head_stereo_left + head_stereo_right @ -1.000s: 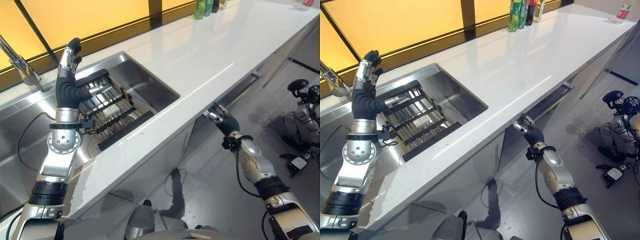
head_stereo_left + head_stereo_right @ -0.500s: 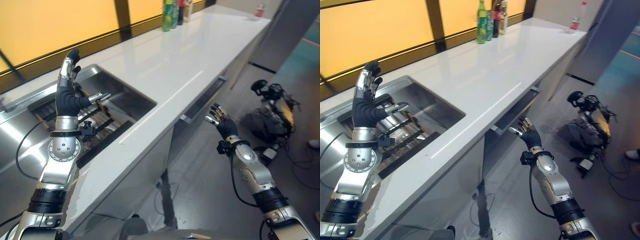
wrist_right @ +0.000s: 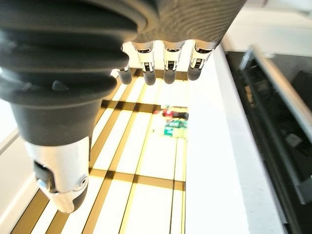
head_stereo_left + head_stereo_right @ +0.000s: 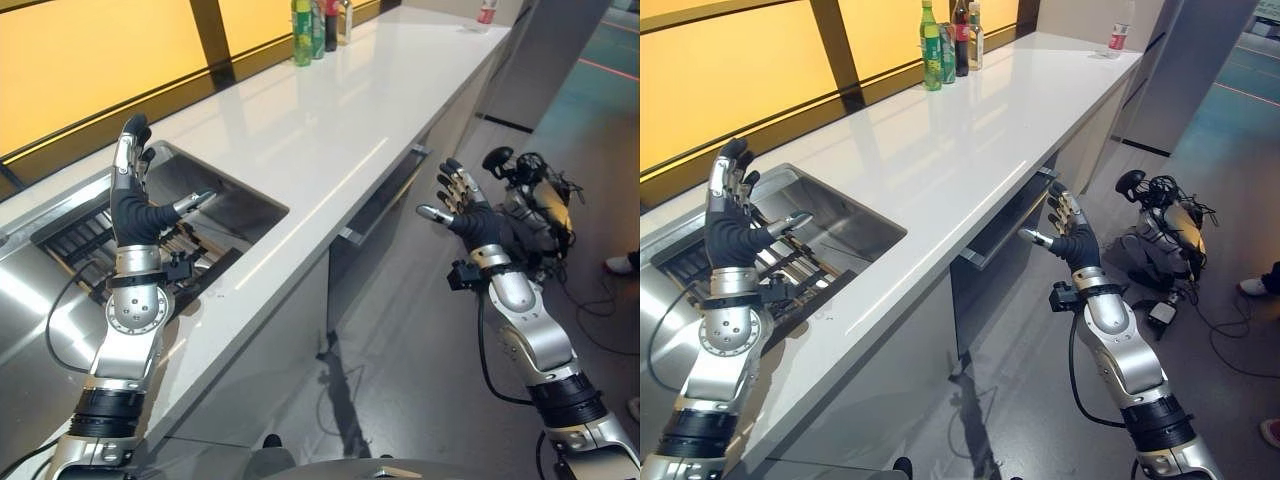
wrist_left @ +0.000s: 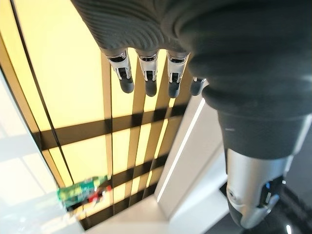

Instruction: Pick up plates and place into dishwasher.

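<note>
No plate shows. My left hand [image 4: 133, 210] is held upright over the steel sink [image 4: 240, 203], fingers straight and open, holding nothing. A dark wire rack [image 4: 85, 228] lies in the sink behind it. My right hand [image 4: 478, 222] is raised in the aisle, fingers spread and open, empty, a short way out from the dishwasher door [image 4: 383, 196]. That door sits under the white counter [image 4: 330, 120] and stands slightly ajar at its top edge. In the right wrist view the door's dark top edge [image 3: 273, 92] runs past my straight fingers [image 3: 168, 73].
Several bottles [image 4: 318, 22] stand at the counter's back by the yellow window, and a small bottle [image 4: 486, 12] stands at its far end. Dark equipment with cables [image 4: 535, 200] lies on the floor behind my right hand. A person's shoe [image 4: 622, 264] shows at the right.
The camera has swung right along the counter. My right hand has risen from low by the door's edge to chest height, fingers spread. My left hand stays upright.
</note>
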Controlling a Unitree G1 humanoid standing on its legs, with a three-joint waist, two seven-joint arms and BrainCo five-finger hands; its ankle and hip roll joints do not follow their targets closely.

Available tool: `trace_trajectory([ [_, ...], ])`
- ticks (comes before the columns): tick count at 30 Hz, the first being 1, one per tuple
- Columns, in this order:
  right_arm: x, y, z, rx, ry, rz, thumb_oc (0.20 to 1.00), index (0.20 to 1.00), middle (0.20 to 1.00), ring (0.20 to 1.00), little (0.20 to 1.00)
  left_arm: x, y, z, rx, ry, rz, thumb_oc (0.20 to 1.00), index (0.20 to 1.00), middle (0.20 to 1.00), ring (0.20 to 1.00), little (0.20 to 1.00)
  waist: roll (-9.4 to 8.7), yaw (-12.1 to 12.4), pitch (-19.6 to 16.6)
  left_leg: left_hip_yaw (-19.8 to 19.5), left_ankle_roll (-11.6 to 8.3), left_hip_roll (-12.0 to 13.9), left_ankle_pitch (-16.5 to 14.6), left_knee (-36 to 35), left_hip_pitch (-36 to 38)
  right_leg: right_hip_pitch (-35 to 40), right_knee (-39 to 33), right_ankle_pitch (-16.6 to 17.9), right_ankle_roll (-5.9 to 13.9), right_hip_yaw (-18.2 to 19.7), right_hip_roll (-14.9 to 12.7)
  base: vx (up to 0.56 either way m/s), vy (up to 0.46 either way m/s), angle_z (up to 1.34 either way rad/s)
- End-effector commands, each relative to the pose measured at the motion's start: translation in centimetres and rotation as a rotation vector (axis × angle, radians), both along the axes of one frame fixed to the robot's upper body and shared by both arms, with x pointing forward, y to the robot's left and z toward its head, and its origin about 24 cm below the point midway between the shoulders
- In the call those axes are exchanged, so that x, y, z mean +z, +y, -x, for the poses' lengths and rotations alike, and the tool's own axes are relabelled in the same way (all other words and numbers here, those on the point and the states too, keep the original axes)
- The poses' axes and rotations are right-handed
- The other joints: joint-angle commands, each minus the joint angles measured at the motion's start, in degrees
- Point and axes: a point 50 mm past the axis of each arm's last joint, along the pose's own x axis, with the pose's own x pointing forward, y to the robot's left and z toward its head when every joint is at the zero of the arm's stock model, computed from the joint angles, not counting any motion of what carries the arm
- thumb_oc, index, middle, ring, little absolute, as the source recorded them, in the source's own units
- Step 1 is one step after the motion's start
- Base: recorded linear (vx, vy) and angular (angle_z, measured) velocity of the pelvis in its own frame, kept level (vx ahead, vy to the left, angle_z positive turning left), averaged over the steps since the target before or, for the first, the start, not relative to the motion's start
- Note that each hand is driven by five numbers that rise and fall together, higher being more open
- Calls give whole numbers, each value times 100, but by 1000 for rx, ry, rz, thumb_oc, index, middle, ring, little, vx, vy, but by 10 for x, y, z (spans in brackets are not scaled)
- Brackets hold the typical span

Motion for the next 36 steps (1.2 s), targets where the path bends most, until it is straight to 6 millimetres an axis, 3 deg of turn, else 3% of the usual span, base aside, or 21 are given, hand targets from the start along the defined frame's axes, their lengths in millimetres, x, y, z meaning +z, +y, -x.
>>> trace_trajectory([
  [1, 48, 14, 0, 69, -250, -3, 1000, 1000, 1000, 1000, 1000, 19, 8, 4, 16, -98, -2, 1000, 1000, 1000, 1000, 1000, -184, 289, -193, -520, -341, 150, -350, 659, -306, -393, 693, -226, -75, 327, -383, 146, 193, 42],
  [6, 48, 20, 0, 113, -251, -7, 1000, 1000, 1000, 1000, 1000, 19, 5, -1, 15, -73, 19, 1000, 1000, 1000, 1000, 1000, -285, 441, -281, -518, -131, -100, -496, 514, -92, -316, 1116, -292, 176, 247, -665, 159, 175, 35],
  [9, 51, 22, 2, 125, -263, -35, 1000, 1000, 1000, 1000, 1000, 23, 3, -2, 8, -77, 10, 1000, 1000, 1000, 1000, 1000, -314, 531, -272, -580, 136, -342, -629, 437, -15, -633, 2119, -48, 236, 273, -873, 117, 156, 21],
  [12, 50, 28, 2, 149, -272, -52, 1000, 1000, 1000, 1000, 1000, 26, -3, -6, -12, -82, 3, 1000, 1000, 1000, 1000, 1000, -298, 580, -236, -667, 298, -498, -676, 361, 37, -913, 2860, 58, 220, 465, -899, 117, 100, 49],
  [13, 49, 31, 2, 154, -279, -58, 1000, 1000, 1000, 1000, 1000, 28, -7, -7, -20, -86, 3, 1000, 1000, 1000, 1000, 1000, -328, 571, -227, -749, 309, -557, -661, 333, 41, -959, 2792, 82, 211, 690, -791, 124, -33, 54],
  [14, 49, 29, 2, 142, -283, -64, 1000, 1000, 1000, 1000, 1000, 28, -11, -8, -40, -85, 11, 1000, 1000, 1000, 1000, 1000, -366, 536, -226, -867, 322, -632, -646, 350, -11, -920, 2473, -151, 157, 865, -500, 138, -58, 46],
  [16, 48, 23, 2, 115, -295, -73, 1000, 1000, 1000, 1000, 1000, 26, -18, -11, -75, -77, 13, 1000, 1000, 1000, 1000, 1000, -465, 493, -243, -1156, 298, -820, -634, 430, -105, -765, 1874, -269, 79, 1079, -218, 139, -94, 73],
  [19, 53, 27, -3, 137, -311, -82, 1000, 1000, 1000, 1000, 1000, 21, -28, -17, -87, -49, 35, 1000, 1000, 1000, 1000, 1000, -503, 372, -243, -1438, 217, -908, -700, 341, 15, -790, 880, -118, 102, 1390, -171, 125, -132, 111],
  [21, 56, 28, -7, 126, -311, -65, 1000, 1000, 1000, 1000, 1000, 20, -36, -18, -122, -50, 29, 1000, 1000, 1000, 1000, 1000, -508, 299, -241, -1593, 219, -935, -680, 265, 38, -873, 577, 146, 161, 1738, -121, 86, -134, 112],
  [23, 57, 25, -10, 114, -293, -76, 1000, 1000, 1000, 1000, 1000, 17, -44, -16, -168, -40, 34, 1000, 1000, 1000, 1000, 1000, -488, 276, -262, -1753, 212, -902, -666, 217, 71, -888, 633, 130, 135, 2004, 21, 92, -141, 105],
  [28, 51, 27, -14, 145, -250, -94, 1000, 1000, 1000, 1000, 1000, 14, -54, -15, -190, -21, 59, 1000, 1000, 1000, 1000, 1000, -541, 335, -364, -1907, 108, -805, -686, 139, 177, -696, 311, 203, 113, 1808, 15, 55, -164, 65],
  [36, 42, 43, -17, 202, -178, -78, 1000, 1000, 1000, 1000, 1000, 6, -43, -10, -183, 22, 130, 1000, 1000, 1000, 1000, 1000, -457, 525, -437, -2107, -70, -564, -584, 56, 208, -535, 112, 184, 0, 1497, 96, 32, -123, 15],
])
